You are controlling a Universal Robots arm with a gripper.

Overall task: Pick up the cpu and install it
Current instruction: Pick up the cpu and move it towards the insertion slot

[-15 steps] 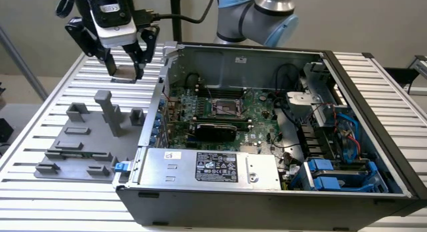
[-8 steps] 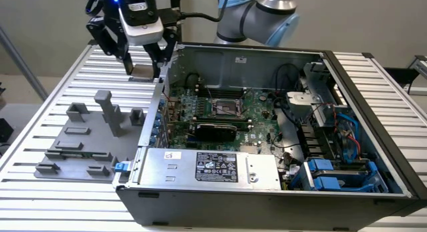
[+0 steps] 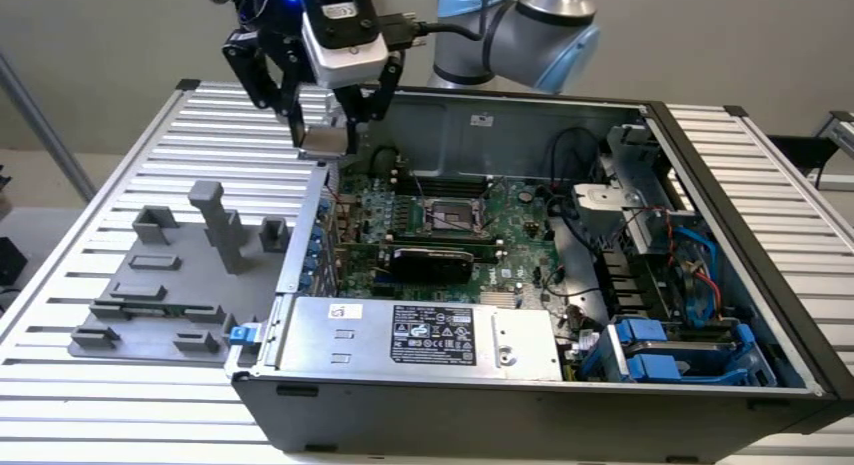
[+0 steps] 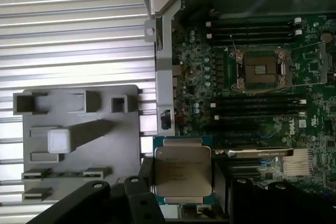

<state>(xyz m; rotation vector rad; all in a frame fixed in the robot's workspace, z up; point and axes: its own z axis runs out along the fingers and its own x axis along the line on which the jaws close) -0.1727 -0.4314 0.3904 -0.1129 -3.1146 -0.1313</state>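
Note:
The cpu (image 4: 182, 171), a flat square chip with a silver-grey top and green edge, sits between the black fingers (image 4: 137, 190) of my gripper (image 4: 184, 184), which is shut on it. In the exterior view my gripper (image 3: 324, 135) hangs over the far left corner of the open computer case, with the cpu (image 3: 320, 143) at its tips, well above the board. The open motherboard socket (image 3: 451, 218) lies to the exterior view's right of the gripper and lower down. In the wrist view the socket (image 4: 261, 70) shows bare and uncovered.
A grey fixture plate (image 3: 100, 285) with upright blocks rests on the slatted table on the exterior view's left of the case. Inside the case are a silver power supply (image 3: 420, 335), a dark expansion card (image 3: 430, 257), cables and blue drive bays (image 3: 667, 350). The case wall (image 3: 304, 225) stands below the gripper.

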